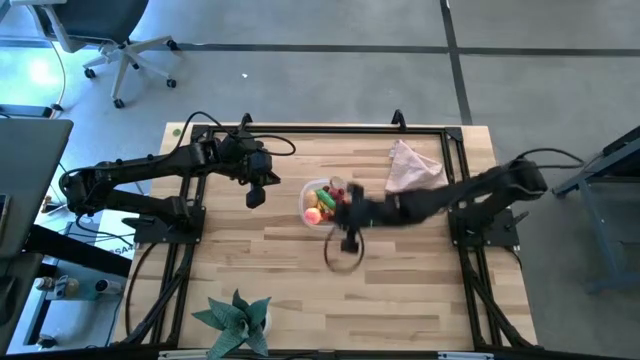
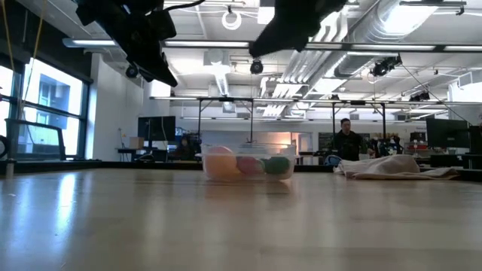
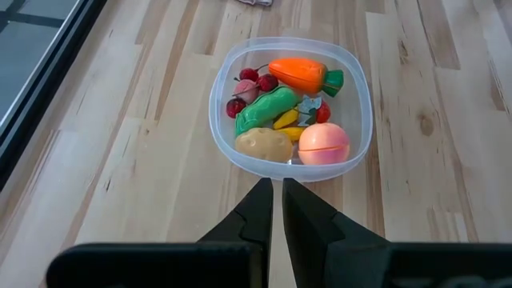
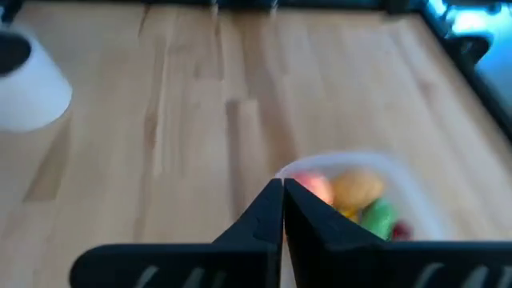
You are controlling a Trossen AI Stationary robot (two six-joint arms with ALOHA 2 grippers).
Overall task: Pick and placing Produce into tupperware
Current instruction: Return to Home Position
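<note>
The clear tupperware (image 1: 320,204) stands mid-table and holds the produce: an orange carrot (image 3: 300,74), a green pepper (image 3: 264,110), a tan potato (image 3: 264,144), a pink-red round piece (image 3: 324,144), red cherries (image 3: 250,80) and yellow sticks (image 3: 286,122). My left gripper (image 3: 276,192) hangs shut in the air, to the left of the tupperware (image 3: 290,104). My right gripper (image 4: 282,196) is shut with nothing between its fingers, and is blurred in the high view, above the tupperware's right side (image 4: 360,196). In the low view both arms are well above the tupperware (image 2: 248,162).
A pinkish-beige cloth (image 1: 411,166) lies at the far right of the table. A green leafy plant (image 1: 236,320) in a white pot (image 4: 28,88) stands at the near edge. Bare wood lies between the tupperware and the near edge. People show in the room beyond.
</note>
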